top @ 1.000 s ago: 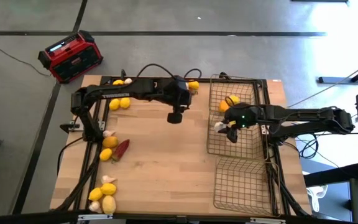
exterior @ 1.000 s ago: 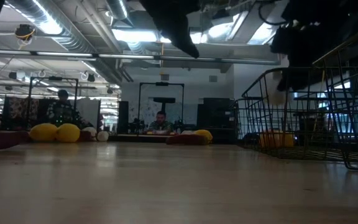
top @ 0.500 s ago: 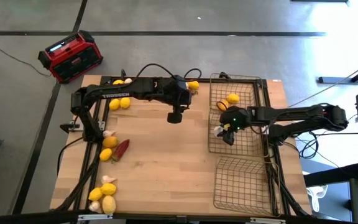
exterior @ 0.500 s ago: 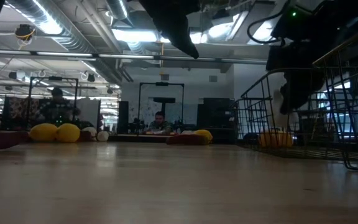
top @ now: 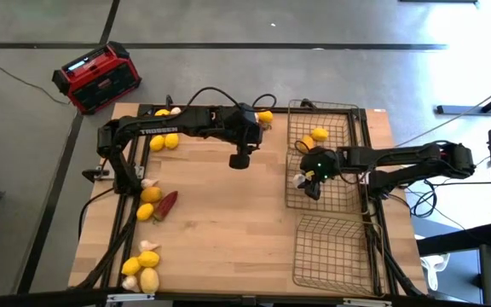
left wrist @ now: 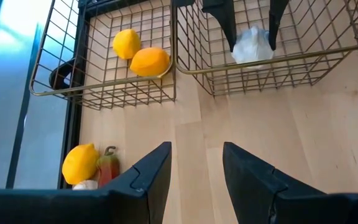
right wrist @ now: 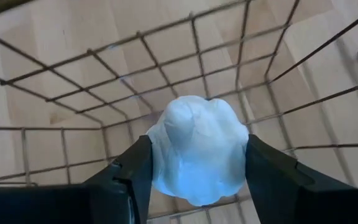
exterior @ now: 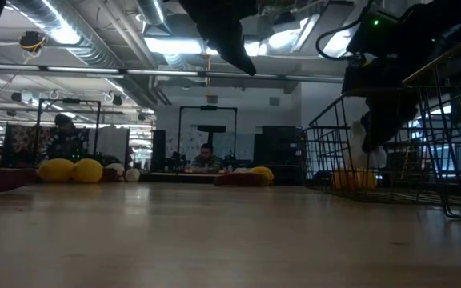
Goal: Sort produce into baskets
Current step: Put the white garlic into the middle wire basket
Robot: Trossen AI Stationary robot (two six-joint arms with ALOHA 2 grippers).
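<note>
Three wire baskets stand along the table's right side: far (top: 339,119), middle (top: 339,192) and near (top: 335,251). The far basket (left wrist: 104,81) holds two lemons (left wrist: 150,61). My right gripper (right wrist: 197,155) is shut on a white garlic bulb (right wrist: 197,149), inside the middle basket (left wrist: 303,56) at its left wall, a little above the mesh floor. My left gripper (top: 239,159) hangs open over the bare table middle with nothing between its fingers (left wrist: 154,174). Lemons (top: 164,141), garlic and a dark red chili (top: 167,203) lie loose along the table's left side. My right gripper pinches the garlic bulb's two opposite sides (right wrist: 160,146) between its two fingers (right wrist: 263,162). The fingers (left wrist: 225,18) come slanting down from the table's right. The bulb (exterior: 372,140) hangs between the fingers, clear of the basket's floor.
A lemon (left wrist: 79,163), a chili (left wrist: 107,168) and a garlic bulb lie on the wood just outside the far basket's left wall. More lemons (top: 143,269) sit at the near left corner. A red-and-black radio (top: 96,77) stands on the floor beyond the far left corner.
My right gripper has sunk with the garlic bulb deeper into the middle basket, tipping further down. It has stayed shut on the bulb.
</note>
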